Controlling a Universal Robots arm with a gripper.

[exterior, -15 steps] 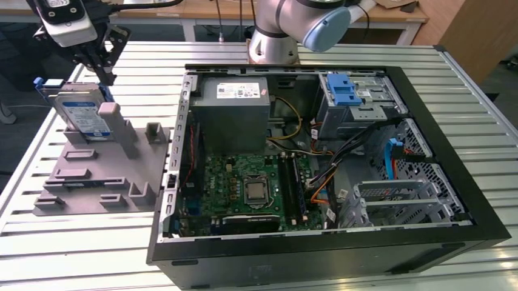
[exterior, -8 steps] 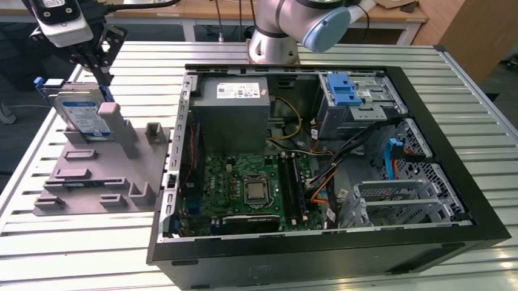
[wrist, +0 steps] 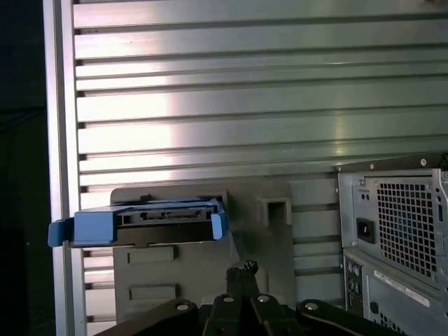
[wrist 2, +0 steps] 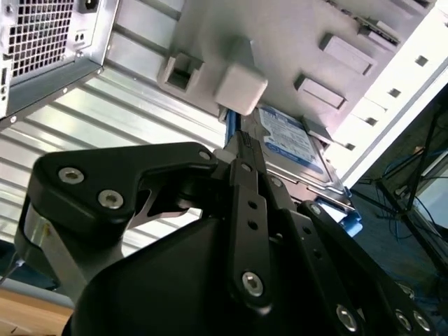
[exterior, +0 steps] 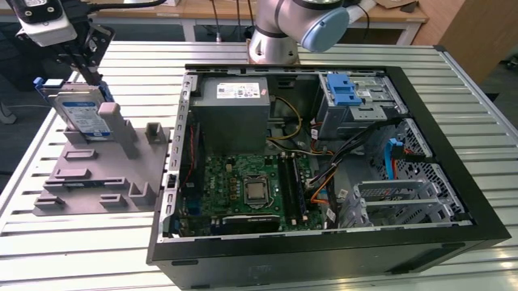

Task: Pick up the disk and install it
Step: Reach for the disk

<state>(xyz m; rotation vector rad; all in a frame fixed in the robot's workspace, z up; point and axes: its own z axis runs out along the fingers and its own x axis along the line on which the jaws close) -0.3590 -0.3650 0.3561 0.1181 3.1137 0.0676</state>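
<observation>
As the disk (exterior: 84, 115) stands upright in a grey holder (exterior: 105, 176) on the worktop (exterior: 81, 242), at the exterior view's left of the open computer case (exterior: 453, 203), our hand (exterior: 94, 76) hangs just above it, pressed together and empty. We judge the disk stiff, rather heavy, smooth and shock-sensitive. Its flat faces near the upper edge seem the best hold.

The silver, blue-railed disk (exterior: 84, 116) stands on edge in a grey holder (exterior: 105, 179).
</observation>
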